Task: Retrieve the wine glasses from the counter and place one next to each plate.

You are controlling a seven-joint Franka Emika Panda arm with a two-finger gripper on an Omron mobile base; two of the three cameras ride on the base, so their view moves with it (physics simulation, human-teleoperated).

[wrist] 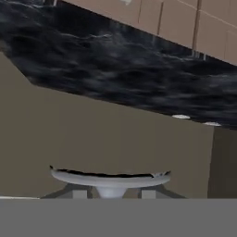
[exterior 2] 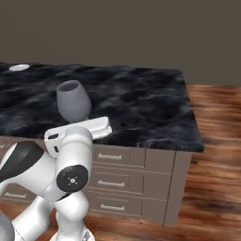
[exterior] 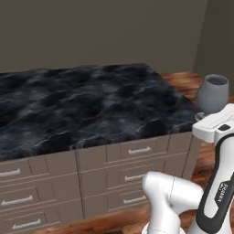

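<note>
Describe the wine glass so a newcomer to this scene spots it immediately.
Start at the large black marble island with taupe drawers. In front of it rises the white robot arm; the wine glass stands upright above the gripper, clear of the marble. It is the one greyish rounded bowl in the air, unlike the flat white plate far behind.

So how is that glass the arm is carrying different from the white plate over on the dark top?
The wine glass is greyish with a tall rounded bowl; the plate is white and flat. The wine glass is upright in the air, gripped low down by the gripper; the plate lies on the dark marble top. Both are round.
</note>
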